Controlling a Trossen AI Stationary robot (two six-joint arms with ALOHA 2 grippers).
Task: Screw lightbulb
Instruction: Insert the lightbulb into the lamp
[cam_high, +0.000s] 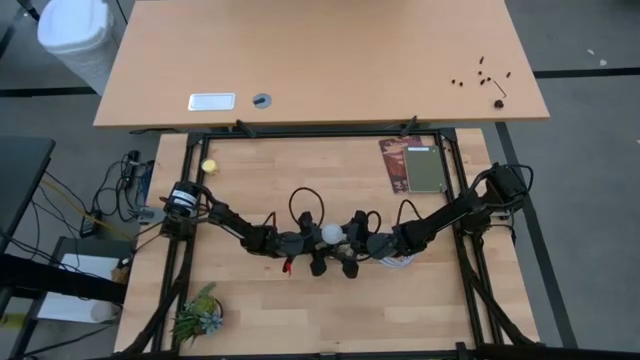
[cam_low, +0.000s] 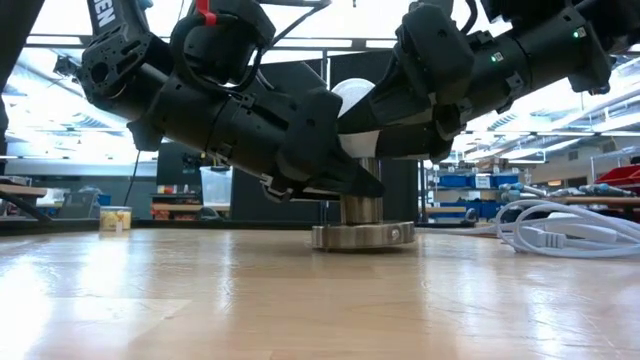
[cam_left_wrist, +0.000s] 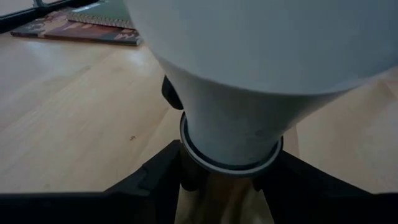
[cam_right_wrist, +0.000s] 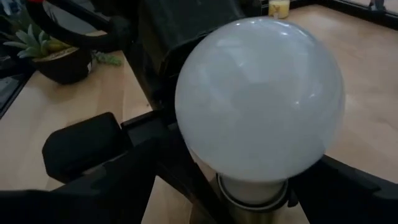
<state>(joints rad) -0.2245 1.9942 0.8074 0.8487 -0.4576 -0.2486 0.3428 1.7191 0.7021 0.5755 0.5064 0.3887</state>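
The white lightbulb (cam_high: 330, 233) stands upright at the table's middle on the metal socket disc (cam_low: 362, 236), its dome (cam_right_wrist: 261, 99) up. My left gripper (cam_high: 314, 243) comes in from the table's left and is closed low down, at the bulb's collar and the socket's upright sleeve (cam_low: 360, 208). My right gripper (cam_high: 350, 243) comes in from the table's right and is closed higher up, around the bulb's lower half. Both arms hide most of the bulb in the low view. My left gripper has one finger (cam_left_wrist: 155, 180) on each side of the ringed collar (cam_left_wrist: 230, 163) at the bulb's foot, where it meets the socket's sleeve. The fingers come nearly level from the table's left. Whether they press on the collar or on the sleeve just under it is hidden. My right gripper holds the lightbulb between its two fingers (cam_right_wrist: 93, 155), below the dome's widest part (cam_right_wrist: 205, 168). The fingers come from the table's right, slanting slightly down. The bulb stands upright over the socket, and its own dome hides the exact places of contact.
A coiled white cable (cam_low: 560, 225) lies right of the socket. A small yellow thing (cam_high: 209, 166) sits far left, a potted plant (cam_high: 197, 315) near left, and a notebook (cam_high: 415, 165) far right. A second table (cam_high: 320, 60) stands beyond the far edge.
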